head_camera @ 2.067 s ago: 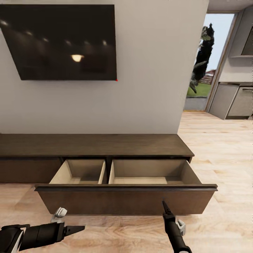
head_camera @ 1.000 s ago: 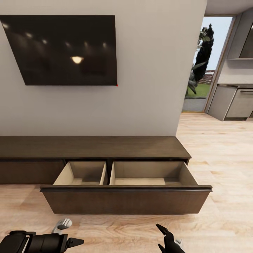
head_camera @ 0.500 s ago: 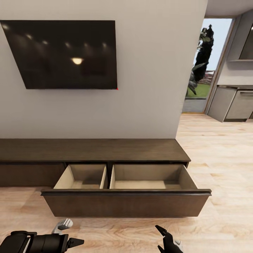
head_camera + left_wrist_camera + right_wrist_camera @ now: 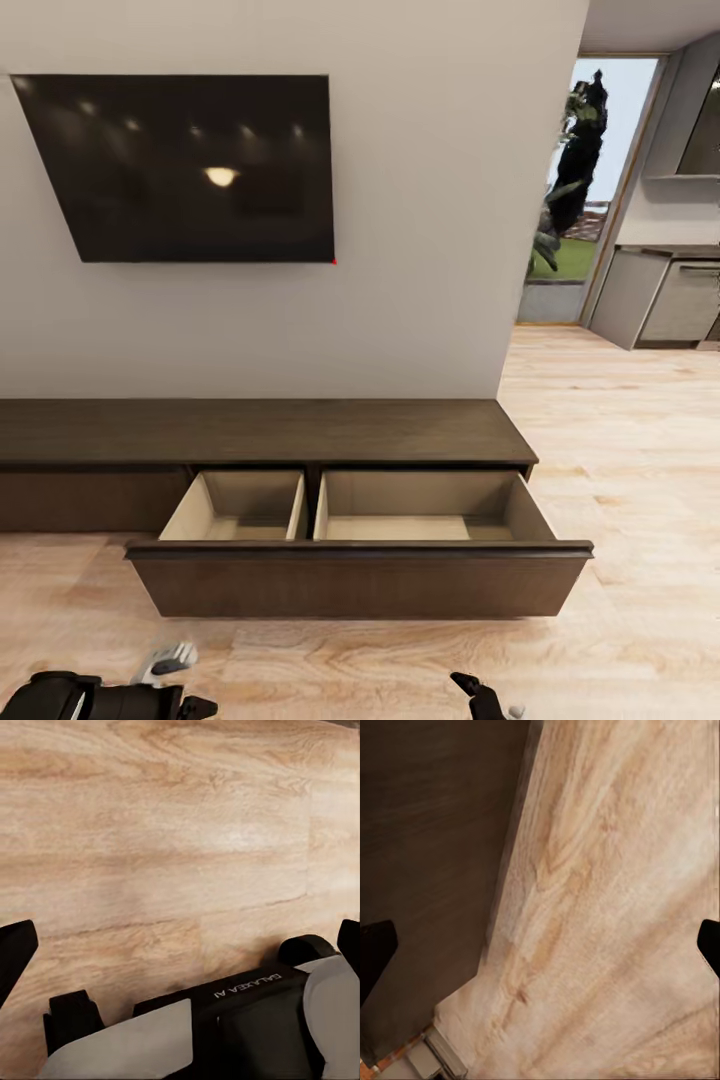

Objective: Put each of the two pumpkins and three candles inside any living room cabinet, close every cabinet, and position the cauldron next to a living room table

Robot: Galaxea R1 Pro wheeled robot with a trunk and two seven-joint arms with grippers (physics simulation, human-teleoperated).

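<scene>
Dark-brown wood cabinet (image 4: 270, 432) lies at our twelve o'clock, its long drawer (image 4: 360, 578) pulled out crosswise and bare inside. Our right gripper (image 4: 540, 937), nearer the drawer front, and left gripper (image 4: 180, 945) both gape wide, holding nothing.

Both grippers (image 4: 180, 945) (image 4: 540, 945) open, low.

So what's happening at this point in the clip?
The robot faces the long dark-brown cabinet under the wall-mounted TV. Its wide drawer is pulled out, and what shows of the two pale compartments holds nothing. Both arms hang low over the wooden floor, and the left gripper and right gripper are open and hold nothing. No pumpkins, candles or cauldron appear.
</scene>
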